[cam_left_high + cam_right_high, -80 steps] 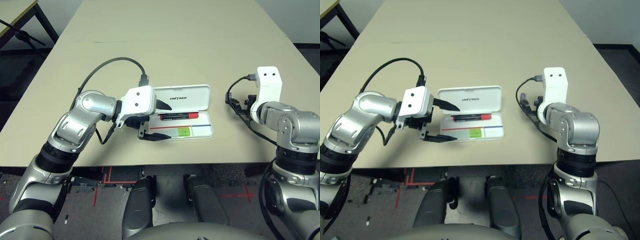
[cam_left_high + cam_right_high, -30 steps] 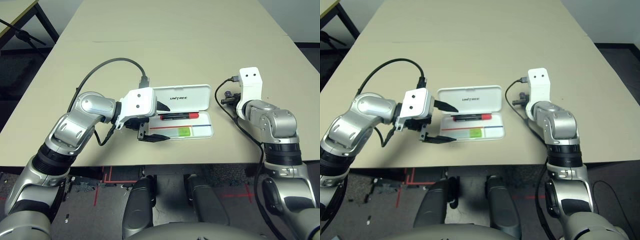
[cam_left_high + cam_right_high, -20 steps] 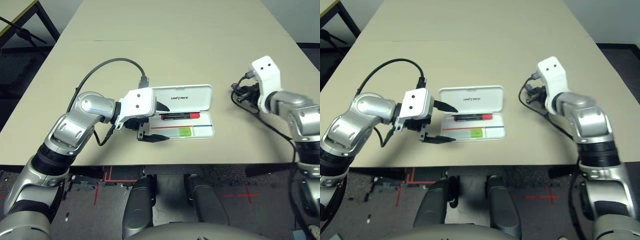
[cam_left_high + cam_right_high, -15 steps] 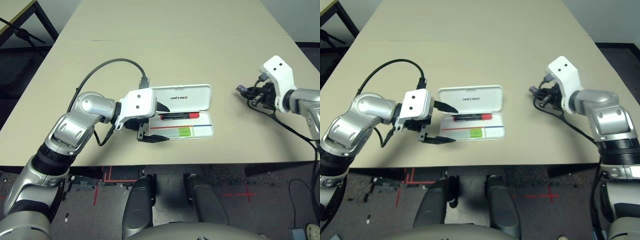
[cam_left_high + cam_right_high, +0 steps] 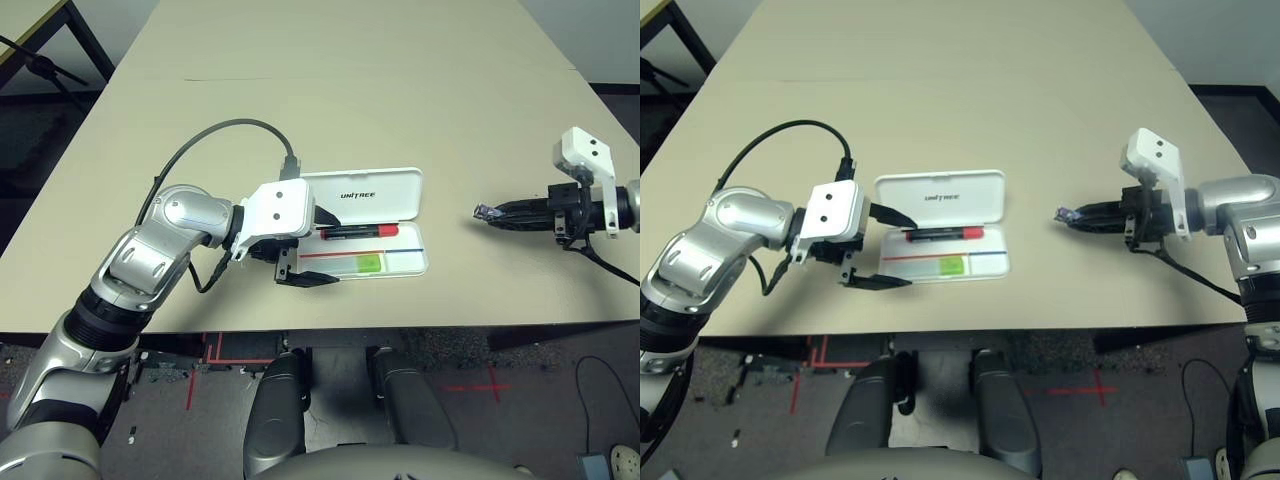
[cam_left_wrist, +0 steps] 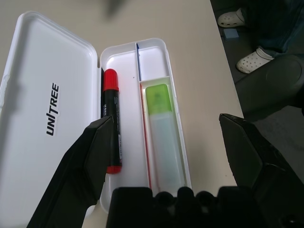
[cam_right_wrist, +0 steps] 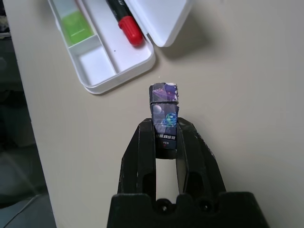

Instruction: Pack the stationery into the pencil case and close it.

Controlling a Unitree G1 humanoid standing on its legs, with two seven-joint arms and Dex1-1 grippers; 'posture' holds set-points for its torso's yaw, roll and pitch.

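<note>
Starting from your left, the left hand (image 5: 322, 246) sits low over the worktop (image 5: 350, 90) near its front edge, its two black fingers (image 6: 97, 152) spread wide and holding nothing, one on either side of the left end of the pencil case (image 5: 365, 228). You can see the pencil case lies open toward the front edge of the worktop, a little left of its middle, the lid (image 5: 372, 194) with the black UNITREE lettering folded back flat toward the far edge. In the tray, the red marker (image 5: 358, 232) lies in the long channel beside the hinge, and the pale green-and-white highlighter (image 5: 368, 264) lies in the channel nearer the front edge; the compartment at the tray's right end is bare white. Well apart to the right, toward the worktop's right edge, your right hand (image 5: 1085, 215) points back at the pencil case with its fingers (image 7: 142, 152) clamped on the small dark purple printed block (image 7: 164, 114), which sticks out past the fingertips. That block is lifted above the worktop.
</note>
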